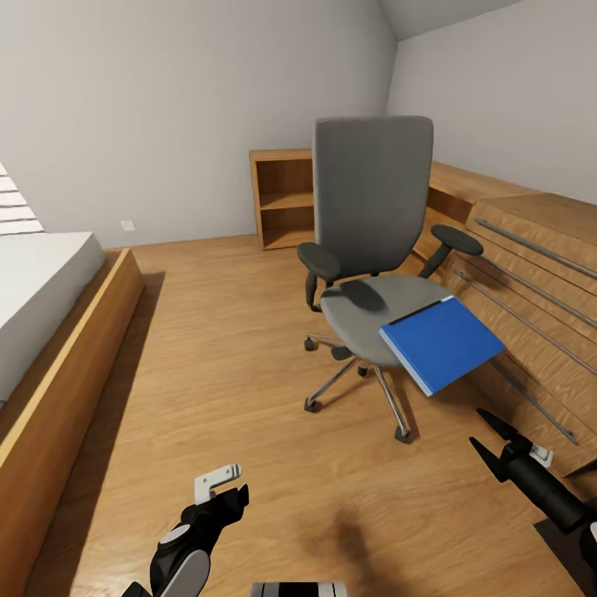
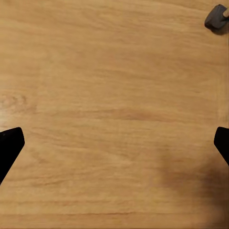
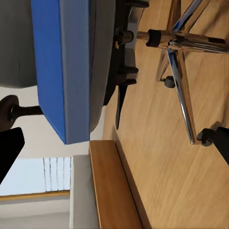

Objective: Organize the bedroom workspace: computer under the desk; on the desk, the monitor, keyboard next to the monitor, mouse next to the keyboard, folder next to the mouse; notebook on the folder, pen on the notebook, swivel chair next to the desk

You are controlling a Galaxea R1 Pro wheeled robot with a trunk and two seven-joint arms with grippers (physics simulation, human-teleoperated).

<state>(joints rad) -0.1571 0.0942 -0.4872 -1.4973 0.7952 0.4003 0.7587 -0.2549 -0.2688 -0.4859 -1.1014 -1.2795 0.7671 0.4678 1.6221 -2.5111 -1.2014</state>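
The swivel chair point(image 1: 373, 207), with its grey seat and back, stands mid-room on its chrome base point(image 3: 181, 71). The blue folder point(image 1: 441, 342) lies flat on the seat and overhangs its front right edge; its edge fills part of the right wrist view point(image 3: 50, 62). My right gripper point(image 1: 489, 439) is open, low and just in front of the folder, apart from it. My left gripper point(image 1: 225, 491) hangs open over bare floor, left of the chair, fingertips point(image 2: 9, 143) wide apart. The desk, computer, monitor, keyboard, mouse, notebook and pen are out of view.
A bed point(image 1: 50, 332) in a wooden frame runs along the left. A light wooden shelf point(image 1: 282, 199) stands at the back wall, and a low wooden unit with rails point(image 1: 531, 274) lines the right, close behind the chair. Open floor lies between bed and chair.
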